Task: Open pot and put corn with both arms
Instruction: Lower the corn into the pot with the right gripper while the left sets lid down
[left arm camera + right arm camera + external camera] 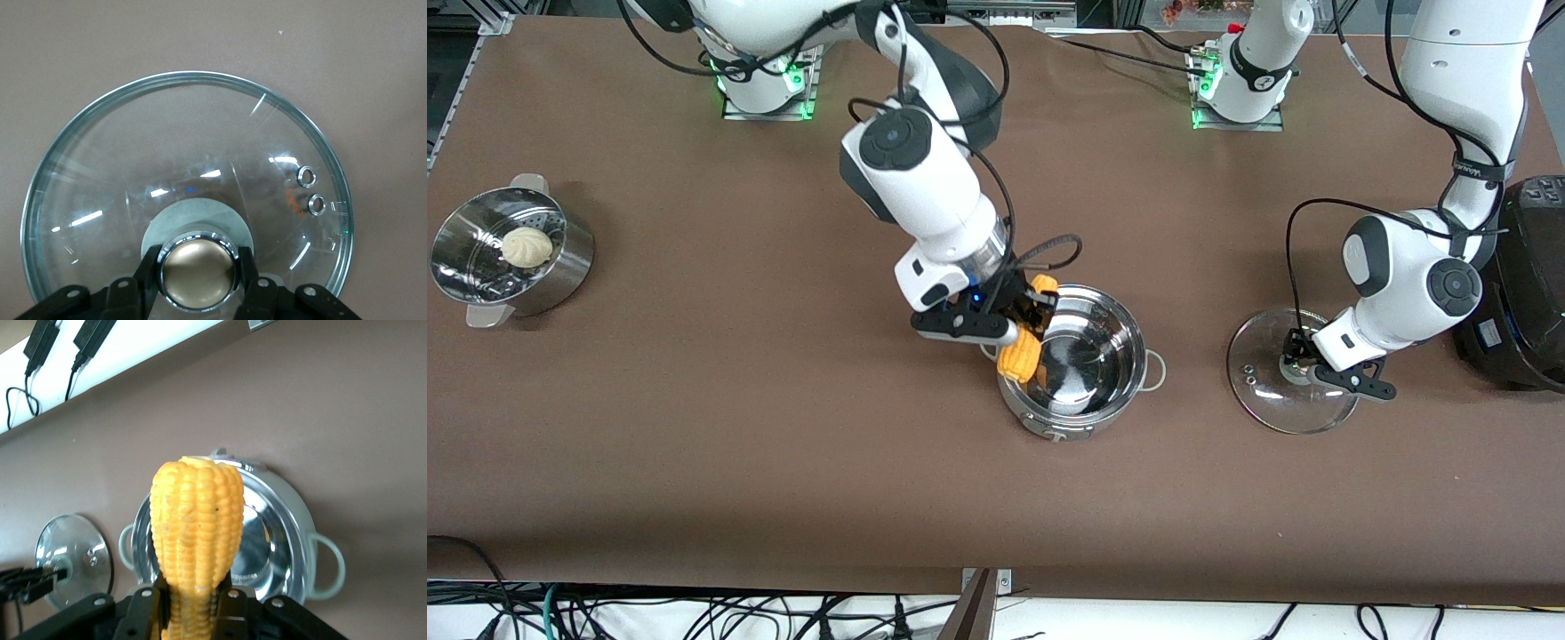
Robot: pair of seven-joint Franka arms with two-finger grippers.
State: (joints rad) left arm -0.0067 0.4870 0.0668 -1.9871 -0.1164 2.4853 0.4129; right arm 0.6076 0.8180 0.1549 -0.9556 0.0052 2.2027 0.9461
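Right gripper (1021, 322) has its jaws clamped on the corn (1021, 354), gripping around the middle of the cob. It hangs over the pot (1080, 360), above the rim on the side toward the right arm's end of the tabletop (783, 462). The cob's long axis runs out from the jaws and slants down toward the front camera, that end lowest; in the right wrist view that end (197, 473) points at the open bowl of the pot (280, 527). The bowl lies just ahead of and below the cob, so the drop looks to need a small shift over the middle and a release. The right arm is the nearer one to the pot.

Left gripper (1303, 360) has its jaws closed tight on the knob (197, 269) of the glass lid (1285, 373). The lid looks to sit flat on the tabletop, well apart from the pot, toward the left arm's end. Pot is uncovered and empty; corn not yet inside.
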